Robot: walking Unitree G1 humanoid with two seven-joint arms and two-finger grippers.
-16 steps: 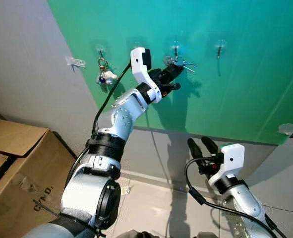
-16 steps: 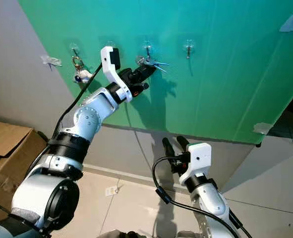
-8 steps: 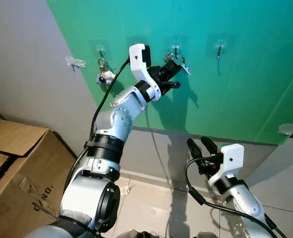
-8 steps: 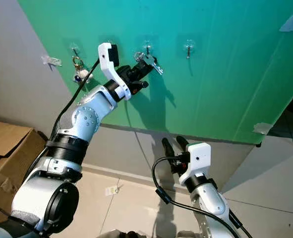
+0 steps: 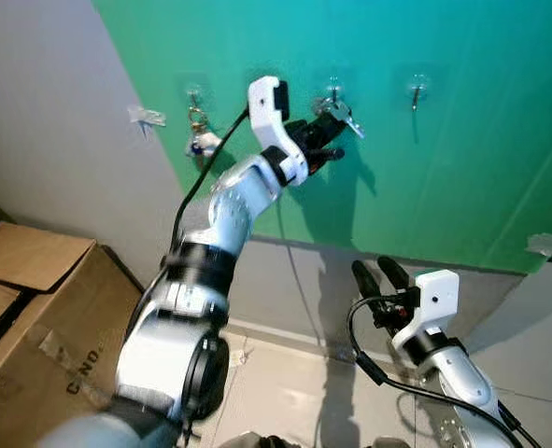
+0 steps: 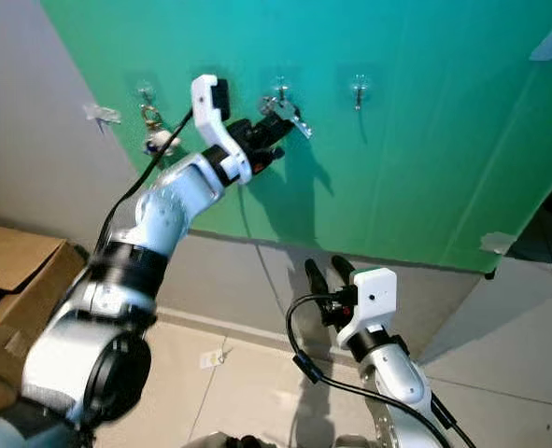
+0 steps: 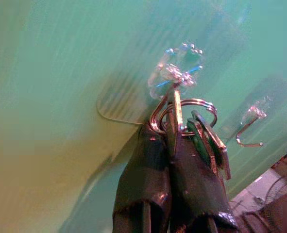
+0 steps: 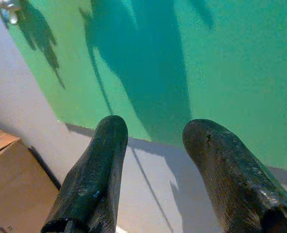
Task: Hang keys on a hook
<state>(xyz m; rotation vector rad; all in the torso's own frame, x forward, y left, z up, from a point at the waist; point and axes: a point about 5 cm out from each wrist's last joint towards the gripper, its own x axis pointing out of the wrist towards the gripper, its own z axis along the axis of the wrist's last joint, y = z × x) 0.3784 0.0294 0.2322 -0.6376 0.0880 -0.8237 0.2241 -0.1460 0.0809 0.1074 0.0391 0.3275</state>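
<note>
**Keys held up at the third hook on the green wall**

The left gripper [image 5: 324, 140] is raised high against the green wall [image 5: 462, 168], its two black fingers pressed together on a bunch of keys [image 5: 339, 113]. In the left wrist view the keys [image 7: 201, 138] stand out beyond the closed fingertips [image 7: 153, 145], and their metal ring [image 7: 182, 109] sits right at the clear hook [image 7: 179, 73], touching or very nearly touching it; whether the ring is over the hook cannot be told.

Along the same wall, the left-most hook already carries another key bunch with a small white charm [image 5: 199, 138]. The hook next to it is hidden behind the white camera block on the left wrist [image 5: 268, 101]. A bare hook [image 5: 416, 91] is fixed to the right of the keys. A scrap of tape [image 5: 145, 116] sticks to the grey wall at the left.

A cardboard box [image 5: 33, 317] stands on the floor at the lower left, beside the left arm.

The right gripper [image 5: 380, 278] is held low in front of the robot, fingers parted and holding nothing.
</note>
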